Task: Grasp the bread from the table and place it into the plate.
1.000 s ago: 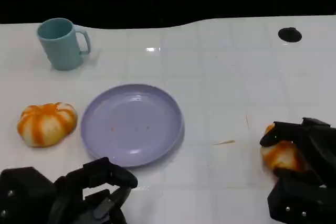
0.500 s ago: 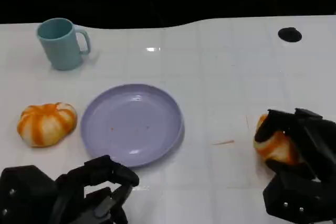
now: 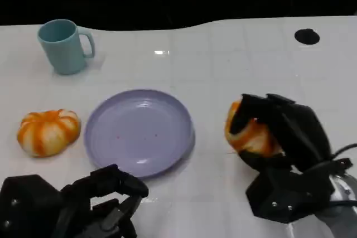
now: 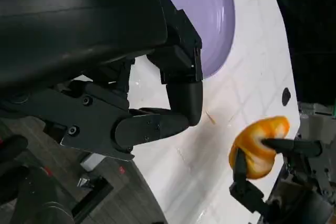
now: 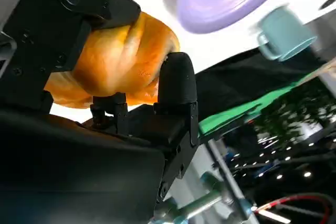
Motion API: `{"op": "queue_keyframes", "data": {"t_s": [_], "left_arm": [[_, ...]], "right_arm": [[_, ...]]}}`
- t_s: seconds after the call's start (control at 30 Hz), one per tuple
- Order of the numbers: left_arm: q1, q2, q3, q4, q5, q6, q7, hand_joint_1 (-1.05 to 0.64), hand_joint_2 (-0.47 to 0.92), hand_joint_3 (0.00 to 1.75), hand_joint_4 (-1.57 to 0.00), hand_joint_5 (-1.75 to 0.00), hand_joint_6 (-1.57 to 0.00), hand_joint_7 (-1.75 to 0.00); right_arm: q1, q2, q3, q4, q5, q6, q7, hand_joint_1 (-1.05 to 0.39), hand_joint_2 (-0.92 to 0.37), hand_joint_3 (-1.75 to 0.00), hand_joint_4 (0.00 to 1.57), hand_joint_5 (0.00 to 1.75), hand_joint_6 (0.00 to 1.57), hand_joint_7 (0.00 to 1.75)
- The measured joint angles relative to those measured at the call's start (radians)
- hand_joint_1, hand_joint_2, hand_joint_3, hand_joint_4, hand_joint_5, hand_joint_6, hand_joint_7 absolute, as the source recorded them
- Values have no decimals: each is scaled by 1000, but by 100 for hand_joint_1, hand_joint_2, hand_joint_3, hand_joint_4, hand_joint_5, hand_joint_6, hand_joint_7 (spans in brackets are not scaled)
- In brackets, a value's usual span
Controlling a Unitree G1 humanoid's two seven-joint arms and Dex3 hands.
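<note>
Step in hand: carrying. My right hand (image 3: 279,137) grasps one bread (image 3: 248,135), an orange-and-white roll, fingers wrapped over its top and down its sides; in the left wrist view it appears lifted off the white table (image 3: 234,71), held to the right of the plate and apart from it. My left hand (image 3: 83,204) sits low at the near edge of the table, just in front of the plate, fingers loosely curled and holding nothing. Next move, as I judge it: carry the roll sideways to the left until it hangs over the middle of the plate (image 3: 139,132), lower it, and only then loosen the fingers, so it does not drop on the rim or roll off. Count of things: breads, two — the one I hold and a second bread (image 3: 48,131) lying on the table left of the plate, just beside its rim and untouched. Plates, one, lilac, nothing on it but a few small specks. Mugs, one, a teal mug (image 3: 64,45) standing upright at the far left, handle to the right. One small dark round spot (image 3: 307,37) at the far right of the table.
</note>
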Motion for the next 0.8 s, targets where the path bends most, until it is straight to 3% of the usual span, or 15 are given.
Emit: {"op": "queue_keyframes", "data": {"t_s": [0.23, 0.37, 0.57, 0.67, 0.8], "left_arm": [[0, 1, 1, 0, -1, 2, 0, -32, 92, 55, -63, -175, -54, -137], [0, 0, 4, 1, -6, 3, 0, -32, 92, 54, -62, -175, -54, -137], [1, -1, 2, 2, -5, 2, 0, -32, 92, 54, -63, -175, -54, -137], [2, -1, -1, 2, -5, 1, 0, -32, 92, 54, -63, -175, -54, -137], [5, 0, -5, 3, -1, -7, 0, -32, 92, 54, -64, -175, -55, -137]], "right_arm": [[-93, 65, 53, 126, 3, -23, 6, -5, -27, -137, 94, 175, 80, 155], [-160, 110, 77, 229, 5, -55, 0, -10, -26, -139, 96, 175, 77, 166], [-264, 183, 113, 399, 1, -84, -43, -13, -23, -144, 100, 175, 82, 156], [-310, 211, 127, 471, -2, -87, -53, -12, -26, -142, 98, 175, 76, 172], [-368, 251, 142, 565, -2, -99, -80, -13, -29, -136, 96, 175, 74, 174]]}}
